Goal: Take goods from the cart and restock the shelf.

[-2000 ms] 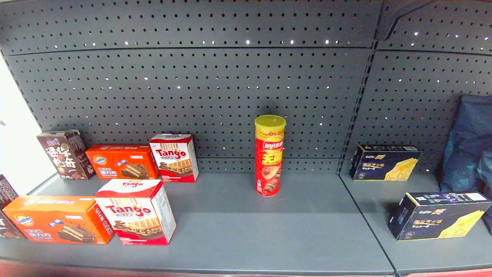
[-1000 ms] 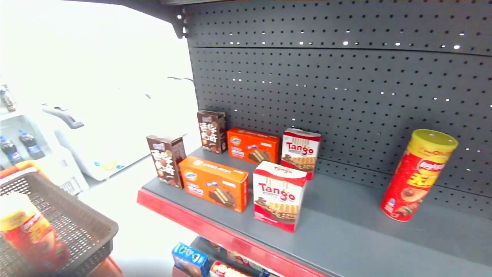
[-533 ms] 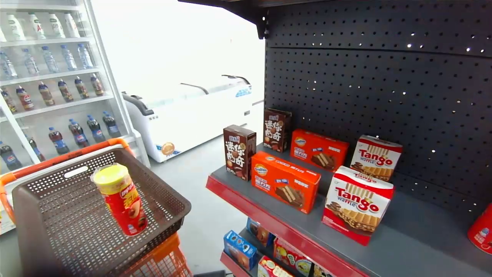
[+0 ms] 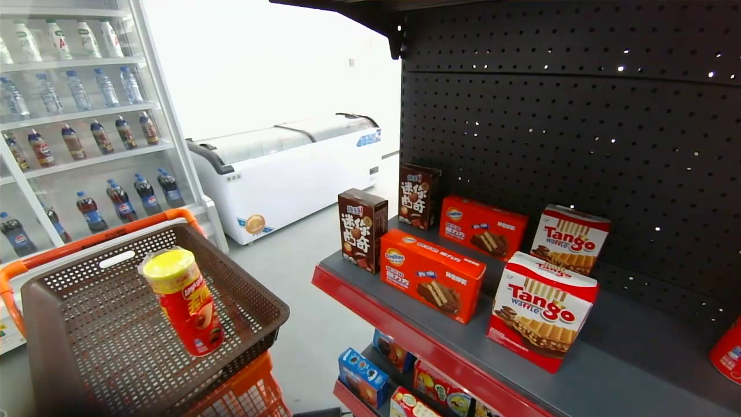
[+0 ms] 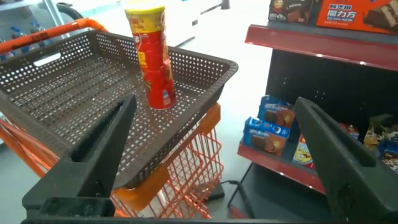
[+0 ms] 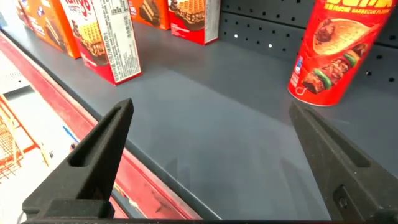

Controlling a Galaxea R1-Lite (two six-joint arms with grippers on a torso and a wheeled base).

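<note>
**Can waiting in the cart, both claws open and empty**

The can [image 4: 184,301], red with a yellow lid, stood upright in the cart's brown basket [image 4: 104,365], well off the shelf's [image 4: 613,370] left end and across a strip of floor from it. The left claw [image 5: 214,106] hung off that same end of the shelf, near the basket's rim and apart from the can, its fingers spread wide with nothing between them. The right claw [image 6: 211,109] was over the shelf's bare grey board, just inside its red front lip, also spread wide and holding nothing.

A second can [image 6: 333,46] stood upright on the shelf ahead of the right claw, close to the pegboard [image 4: 550,133] at the shelf's back. Toward the shelf's left end stood two wafer boxes [image 4: 541,310], then two orange boxes [image 4: 431,275], then two brown boxes [image 4: 362,229] at the end itself, each pair set one behind the other. Beyond the shelf's left end were a white freezer [image 4: 289,174] and a glass cooler [image 4: 75,133] of bottles.
</note>
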